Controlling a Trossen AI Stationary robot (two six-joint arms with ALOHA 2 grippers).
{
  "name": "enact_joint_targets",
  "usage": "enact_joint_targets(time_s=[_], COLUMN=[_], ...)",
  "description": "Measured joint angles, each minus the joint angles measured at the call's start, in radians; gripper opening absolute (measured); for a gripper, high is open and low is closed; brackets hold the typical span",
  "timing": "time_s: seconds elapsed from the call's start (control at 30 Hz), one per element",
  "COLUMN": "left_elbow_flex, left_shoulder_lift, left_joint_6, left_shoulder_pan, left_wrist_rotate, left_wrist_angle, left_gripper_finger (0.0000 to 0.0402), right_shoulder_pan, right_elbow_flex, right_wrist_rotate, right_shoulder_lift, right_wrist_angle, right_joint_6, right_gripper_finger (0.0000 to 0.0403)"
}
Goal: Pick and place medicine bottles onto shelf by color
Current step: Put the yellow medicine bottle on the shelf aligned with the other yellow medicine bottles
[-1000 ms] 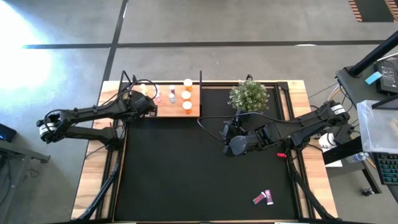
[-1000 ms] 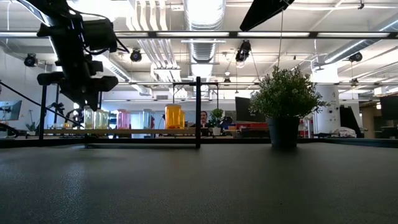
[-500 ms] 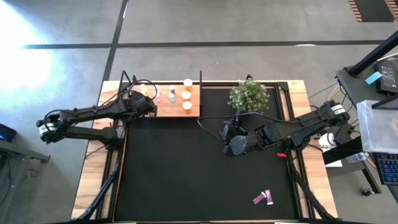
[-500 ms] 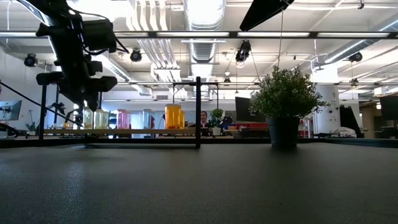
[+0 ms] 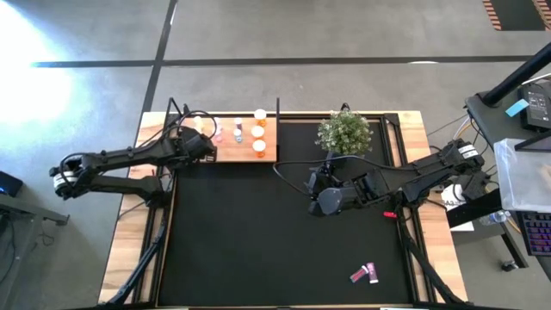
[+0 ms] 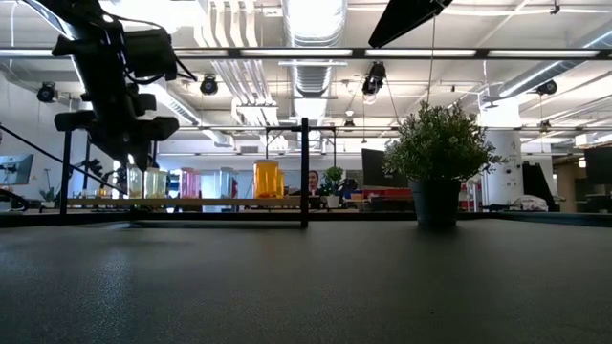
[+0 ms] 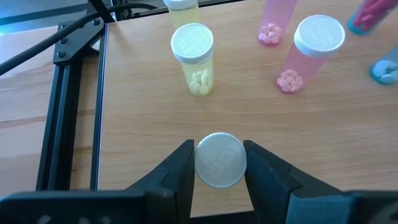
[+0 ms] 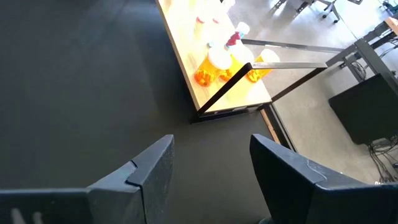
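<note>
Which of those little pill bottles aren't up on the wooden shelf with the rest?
The two pink bottles lying side by side on the black mat, near its front right corner. All the others stand on the shelf at the back left.

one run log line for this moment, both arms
left gripper: shut on white-capped bottle, over shelf | right gripper: open, empty, over mat | two pink bottles: lying on mat
</note>
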Motion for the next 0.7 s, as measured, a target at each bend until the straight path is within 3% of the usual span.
enact_joint_targets(time_s=[0.7], left_elbow_flex=[-0.005], left_shoulder_lift=[-0.003], left_joint_6=[0.023], left_shoulder_pan=[0.011], left_wrist_rotate=[0.008], left_wrist_angle=[0.017], left_gripper_finger=[0.0126], right_shoulder_pan=[0.0], right_elbow_flex=[0.0], right_wrist_rotate=[-0.001], right_shoulder_lift=[0.0], right_wrist_angle=[0.0], right_joint_6=[0.0], right_gripper_finger=[0.0203])
